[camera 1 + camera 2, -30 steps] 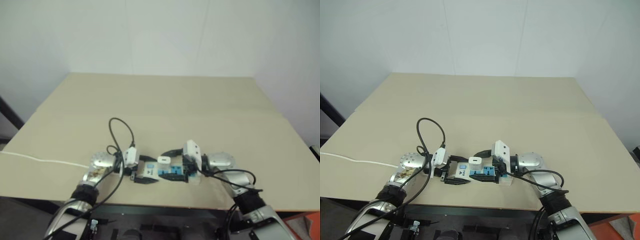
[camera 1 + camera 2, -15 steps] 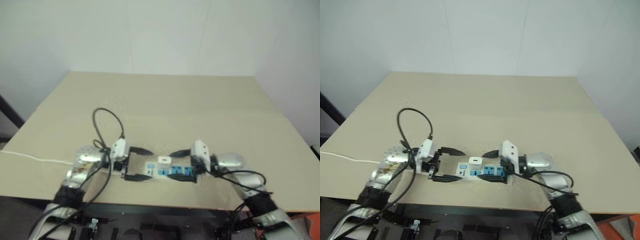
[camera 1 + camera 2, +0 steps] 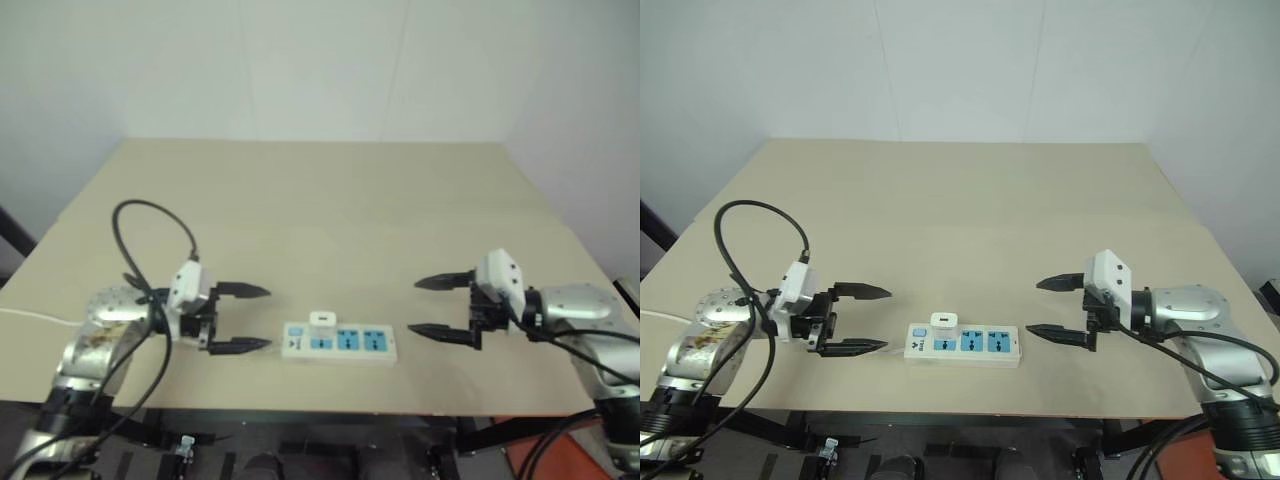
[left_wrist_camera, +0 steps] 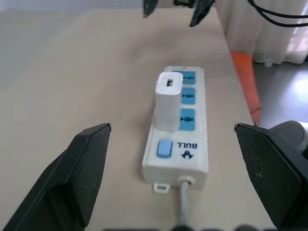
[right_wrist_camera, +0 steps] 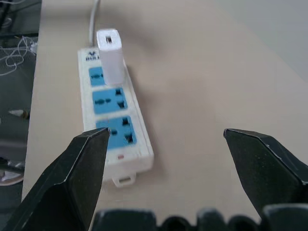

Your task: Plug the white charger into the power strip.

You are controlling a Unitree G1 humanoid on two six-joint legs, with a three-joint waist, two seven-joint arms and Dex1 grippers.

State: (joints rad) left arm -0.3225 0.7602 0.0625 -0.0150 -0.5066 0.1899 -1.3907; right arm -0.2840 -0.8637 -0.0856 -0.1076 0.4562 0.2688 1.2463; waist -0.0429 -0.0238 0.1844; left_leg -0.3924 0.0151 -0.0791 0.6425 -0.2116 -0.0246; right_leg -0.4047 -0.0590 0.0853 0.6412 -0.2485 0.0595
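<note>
Two grippers are seen beside the power strip [image 3: 963,344], which is laid flat near the front edge of the desk [image 3: 970,220]. The left gripper [image 3: 862,320] is held wide open on one side, the right gripper [image 3: 1055,309] wide open on the other; nothing is grasped. The white charger [image 3: 943,324] is stood upright in the socket nearest the strip's cord end.

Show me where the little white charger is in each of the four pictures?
Left eye view: white charger standing on the power strip, near the table's front edge.
Right eye view: same.
Left wrist view: centre.
Right wrist view: upper left.
Shared landmark: the strip's blue sockets.
</note>
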